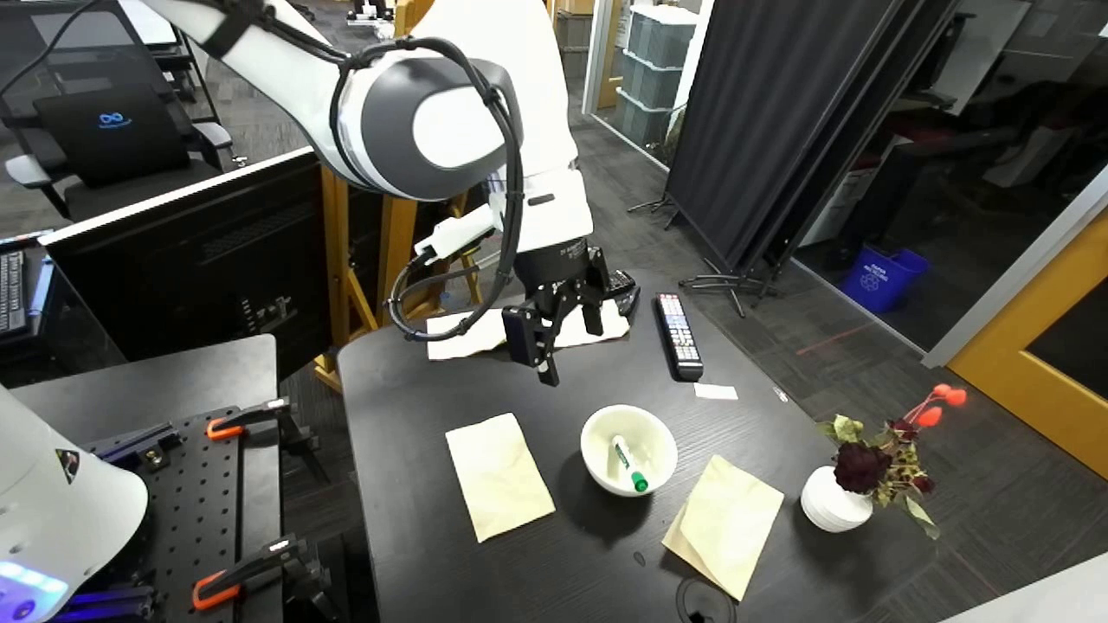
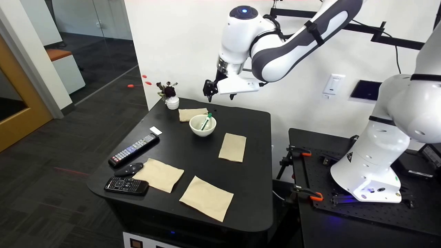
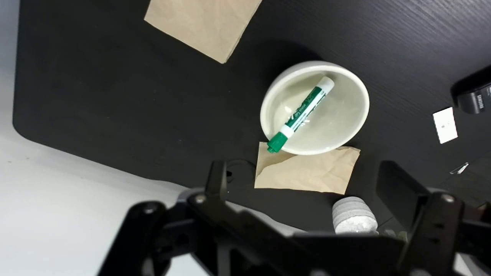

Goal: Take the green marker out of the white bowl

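Inside the white bowl, the green marker leans rimward; the claw hangs spread, clear.

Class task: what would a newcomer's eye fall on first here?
Probably the big white robot arm, its open pincer hanging above the black table. Next, the green marker, tilted inside the white bowl. Then perhaps the white vase with dark red flowers near the table's edge.
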`<move>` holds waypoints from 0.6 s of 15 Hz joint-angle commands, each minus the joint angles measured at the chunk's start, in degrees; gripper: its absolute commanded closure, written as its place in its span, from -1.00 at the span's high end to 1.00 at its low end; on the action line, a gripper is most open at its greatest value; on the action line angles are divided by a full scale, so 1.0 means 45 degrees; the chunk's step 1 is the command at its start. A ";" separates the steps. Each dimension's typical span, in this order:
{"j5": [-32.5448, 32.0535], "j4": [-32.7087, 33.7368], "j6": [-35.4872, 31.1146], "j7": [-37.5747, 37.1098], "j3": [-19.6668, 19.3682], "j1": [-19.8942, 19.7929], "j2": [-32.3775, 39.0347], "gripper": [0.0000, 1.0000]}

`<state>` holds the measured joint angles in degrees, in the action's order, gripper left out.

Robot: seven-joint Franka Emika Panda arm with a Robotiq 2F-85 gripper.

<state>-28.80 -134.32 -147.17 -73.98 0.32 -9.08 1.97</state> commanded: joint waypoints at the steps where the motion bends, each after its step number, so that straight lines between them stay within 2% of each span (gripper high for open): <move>1: 0.0057 0.0049 -0.0021 0.0020 -0.0535 0.0508 0.0065 1.00; 3: 0.0060 0.0093 -0.0032 0.0006 -0.0560 0.0527 0.0114 1.00; 9: -0.0441 0.0477 -0.0200 -0.2685 -0.1320 0.0693 0.1071 1.00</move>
<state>-29.32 -133.87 -147.39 -80.08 -3.61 -7.34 3.68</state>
